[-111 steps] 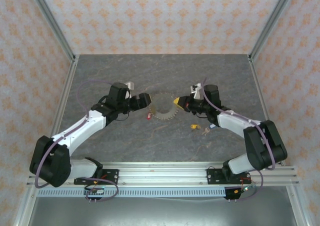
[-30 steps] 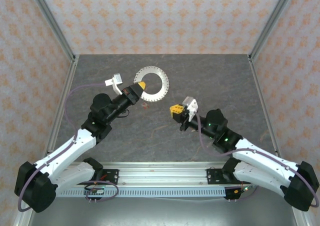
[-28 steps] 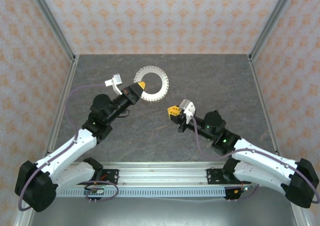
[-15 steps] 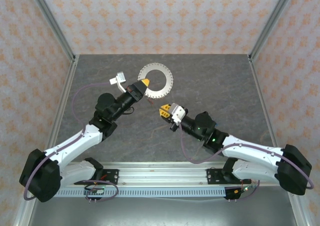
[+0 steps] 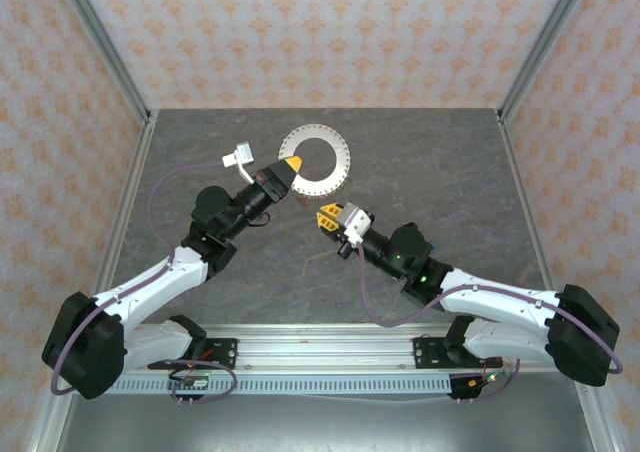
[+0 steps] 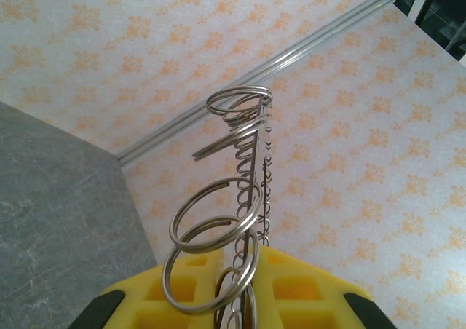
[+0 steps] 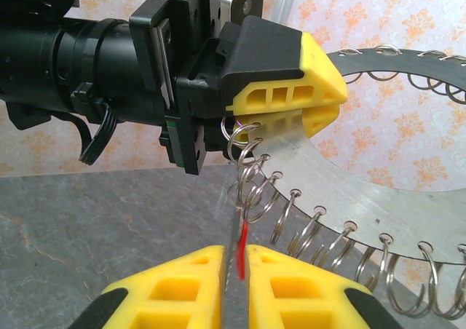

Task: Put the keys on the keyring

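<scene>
Orange-patterned wallpaper [image 5: 330, 32] closes in a grey stone-look table [image 5: 450, 172] on three sides. Toward 12 o'clock from the table's middle, the keyring [image 5: 343, 158] is a flat grey disc with a wide open centre. Small wire loops [image 7: 251, 191] hang all along its outer rim.

The left gripper [image 5: 288, 169] is clamped on the ring's band at about its 8 o'clock edge, with the yellow fingers pressed flat on either face of the metal. From the right wrist camera, that same left gripper [image 7: 328, 102] comes in from 10 o'clock. The keyring [image 7: 378, 220] is held up off the table, with wallpaper showing through its centre. The left wrist camera sees the keyring [image 6: 251, 161] edge-on, rising toward 12 o'clock out of the left gripper [image 6: 247, 300].

The right gripper [image 5: 323, 215] sits near the ring's 6 o'clock side, pointing up toward it. In its own camera the right gripper [image 7: 234, 252] is nearly closed, with only a thin slot between the yellow pads. The red key [image 7: 243, 236] hangs from the ring's loops beyond that slot, edge-on. Its upper end is at the lowest loops under the left gripper's fingers.
</scene>
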`<state>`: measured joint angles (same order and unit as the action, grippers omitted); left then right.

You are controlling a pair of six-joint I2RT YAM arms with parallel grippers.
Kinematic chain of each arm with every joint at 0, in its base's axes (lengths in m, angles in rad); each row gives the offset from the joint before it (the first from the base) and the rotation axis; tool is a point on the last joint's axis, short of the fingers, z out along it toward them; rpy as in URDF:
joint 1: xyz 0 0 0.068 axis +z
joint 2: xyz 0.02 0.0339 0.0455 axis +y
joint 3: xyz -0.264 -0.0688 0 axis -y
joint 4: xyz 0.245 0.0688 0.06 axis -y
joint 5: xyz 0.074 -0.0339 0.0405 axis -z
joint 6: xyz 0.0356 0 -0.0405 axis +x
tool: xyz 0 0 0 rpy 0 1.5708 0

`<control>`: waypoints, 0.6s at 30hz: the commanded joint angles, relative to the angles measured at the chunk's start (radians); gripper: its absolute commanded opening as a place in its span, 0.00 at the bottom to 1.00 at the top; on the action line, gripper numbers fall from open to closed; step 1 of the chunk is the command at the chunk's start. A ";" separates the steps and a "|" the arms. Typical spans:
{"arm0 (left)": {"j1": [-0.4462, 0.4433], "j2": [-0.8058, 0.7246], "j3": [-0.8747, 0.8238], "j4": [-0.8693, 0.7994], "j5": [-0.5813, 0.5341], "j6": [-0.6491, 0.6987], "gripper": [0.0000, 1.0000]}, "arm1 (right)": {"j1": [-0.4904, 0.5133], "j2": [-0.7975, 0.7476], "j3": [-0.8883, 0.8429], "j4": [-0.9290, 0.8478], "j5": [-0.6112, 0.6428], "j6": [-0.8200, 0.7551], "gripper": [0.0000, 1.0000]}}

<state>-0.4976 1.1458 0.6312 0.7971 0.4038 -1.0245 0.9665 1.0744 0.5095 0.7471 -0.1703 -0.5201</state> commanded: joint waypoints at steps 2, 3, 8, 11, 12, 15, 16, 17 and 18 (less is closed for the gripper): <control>-0.008 0.000 0.038 0.081 0.015 -0.011 0.00 | 0.014 0.012 0.038 0.062 0.005 -0.007 0.15; -0.009 -0.001 0.036 0.081 0.014 -0.011 0.00 | 0.014 0.017 0.040 0.067 0.009 -0.016 0.15; -0.009 -0.013 0.032 0.069 0.005 -0.008 0.00 | 0.015 0.039 0.058 0.085 0.016 -0.029 0.16; -0.009 -0.018 0.030 0.062 0.001 -0.005 0.00 | 0.015 0.059 0.057 0.124 0.057 -0.034 0.18; -0.009 -0.020 0.030 0.062 0.000 -0.006 0.00 | 0.015 0.062 0.058 0.128 0.065 -0.035 0.18; -0.009 -0.024 0.028 0.059 0.000 -0.008 0.00 | 0.015 0.068 0.069 0.111 0.069 -0.042 0.18; -0.009 -0.026 0.028 0.057 -0.002 -0.007 0.00 | 0.015 0.071 0.070 0.110 0.071 -0.046 0.18; -0.009 -0.027 0.027 0.057 -0.003 -0.008 0.00 | 0.015 0.073 0.070 0.108 0.074 -0.051 0.18; -0.009 -0.026 0.027 0.057 -0.003 -0.008 0.00 | 0.015 0.074 0.071 0.107 0.076 -0.053 0.18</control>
<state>-0.4976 1.1481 0.6323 0.7975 0.4072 -1.0245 0.9749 1.1439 0.5442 0.8127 -0.1139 -0.5556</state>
